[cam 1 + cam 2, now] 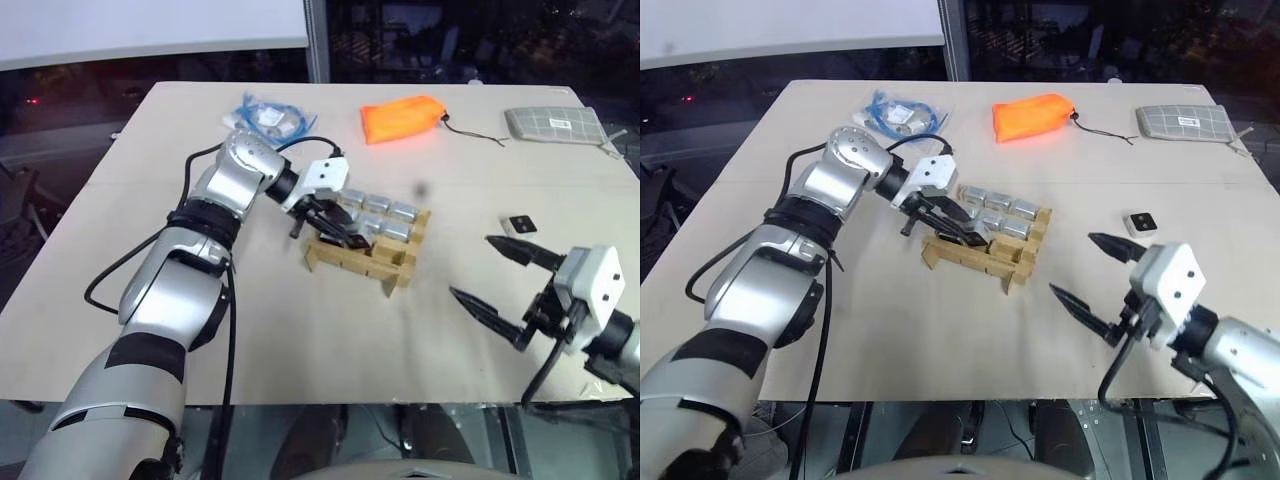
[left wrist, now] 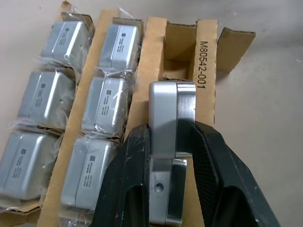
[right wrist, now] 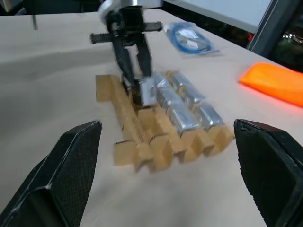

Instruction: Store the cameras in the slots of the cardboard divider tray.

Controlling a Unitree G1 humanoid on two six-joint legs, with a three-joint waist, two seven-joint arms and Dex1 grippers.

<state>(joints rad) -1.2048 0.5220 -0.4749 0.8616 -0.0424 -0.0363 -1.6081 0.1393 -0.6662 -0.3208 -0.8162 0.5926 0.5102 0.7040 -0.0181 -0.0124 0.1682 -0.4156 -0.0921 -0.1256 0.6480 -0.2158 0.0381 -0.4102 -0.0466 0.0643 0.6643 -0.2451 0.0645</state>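
Left gripper (image 2: 173,156) clamping a camera (image 2: 171,118) above the cardboard divider tray (image 2: 207,61); align edge-on with empty slot before lowering; right gripper (image 1: 505,280) spread wide, idle.

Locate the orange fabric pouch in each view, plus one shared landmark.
Left eye view: orange fabric pouch, far side of the table, beyond the tray.
Right eye view: same far spot.
Left wrist view: not in it.
Right wrist view: at the picture's edge.
Shared landmark: tan cardboard divider tray.
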